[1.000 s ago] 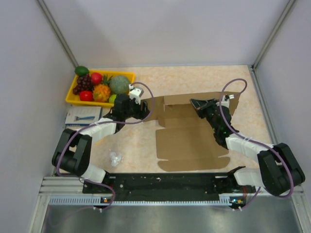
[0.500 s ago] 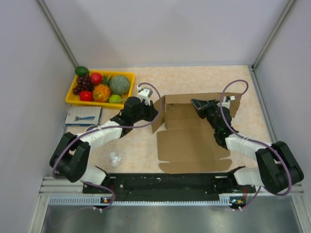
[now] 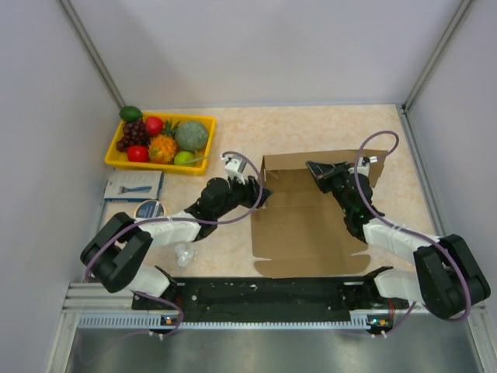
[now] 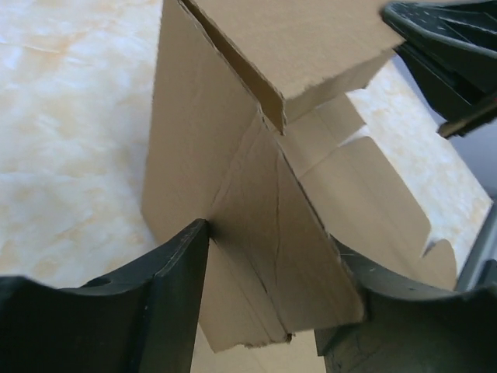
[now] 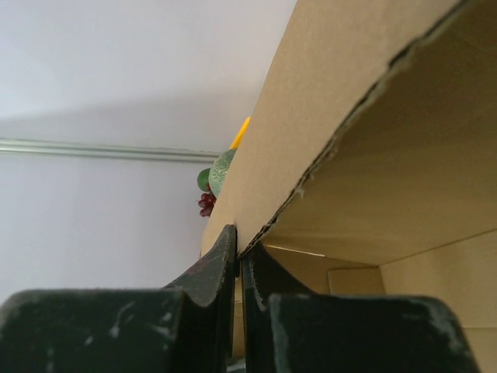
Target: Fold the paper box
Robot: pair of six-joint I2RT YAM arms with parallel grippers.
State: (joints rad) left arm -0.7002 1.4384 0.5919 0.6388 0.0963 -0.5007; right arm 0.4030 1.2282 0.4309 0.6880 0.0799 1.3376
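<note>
The paper box [image 3: 303, 225] is a plain brown cardboard sheet lying flat at centre right, with its rear wall raised. My left gripper [image 3: 262, 193] is at the box's left rear corner. In the left wrist view the left gripper [image 4: 272, 256] stands open, and a creased side flap of the paper box [image 4: 256, 225] sits between the two black fingers [image 4: 175, 295]. My right gripper [image 3: 317, 168] is shut on the top edge of the rear wall. In the right wrist view the right gripper [image 5: 239, 245] pinches that edge of the paper box [image 5: 373, 155].
A yellow tray [image 3: 203, 118] of toy fruit stands at the back left. A blue-white packet [image 3: 132, 186] and a round dark lid [image 3: 150, 209] lie near the left wall. A small clear crumpled scrap [image 3: 184, 252] lies near the left arm's base. Walls close in on both sides.
My left arm has swung right, from beside the tray to the box's left rear corner. The left side flap has risen from flat to upright. The right gripper keeps its hold.
</note>
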